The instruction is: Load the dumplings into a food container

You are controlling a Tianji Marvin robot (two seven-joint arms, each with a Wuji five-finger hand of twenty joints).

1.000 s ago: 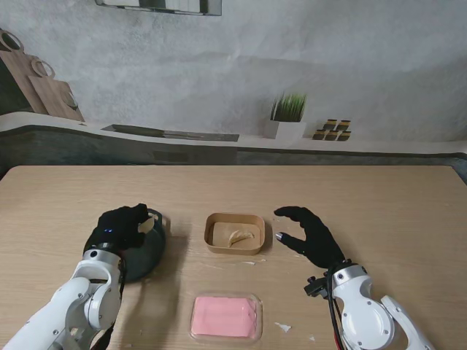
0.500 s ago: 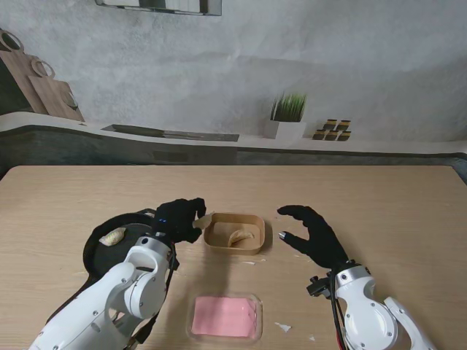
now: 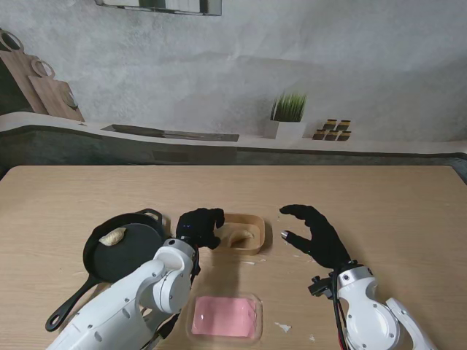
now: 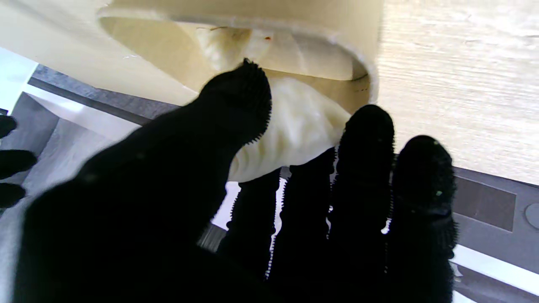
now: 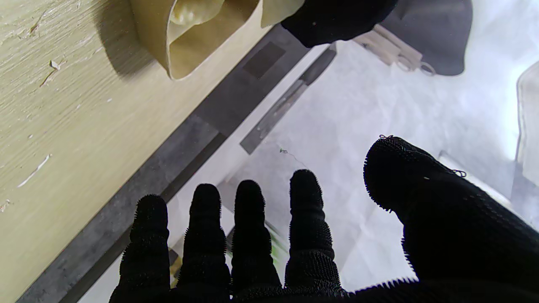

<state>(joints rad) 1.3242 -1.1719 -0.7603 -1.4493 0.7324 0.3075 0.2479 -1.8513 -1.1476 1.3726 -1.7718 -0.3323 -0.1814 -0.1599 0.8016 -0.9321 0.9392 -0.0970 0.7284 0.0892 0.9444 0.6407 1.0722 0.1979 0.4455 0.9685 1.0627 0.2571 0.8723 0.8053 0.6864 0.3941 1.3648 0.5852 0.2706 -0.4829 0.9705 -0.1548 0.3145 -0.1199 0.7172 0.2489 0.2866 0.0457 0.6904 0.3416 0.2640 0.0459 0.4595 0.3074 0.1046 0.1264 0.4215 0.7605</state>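
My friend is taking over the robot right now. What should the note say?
Left robot hand: shut on a dumpling, held at the food container's left rim.
Right robot hand: open, holding nothing, right of the container.
Done: one dumpling already lies in the container.
Left: release the held one inside, then fetch the last dumpling from the black pan on the left.
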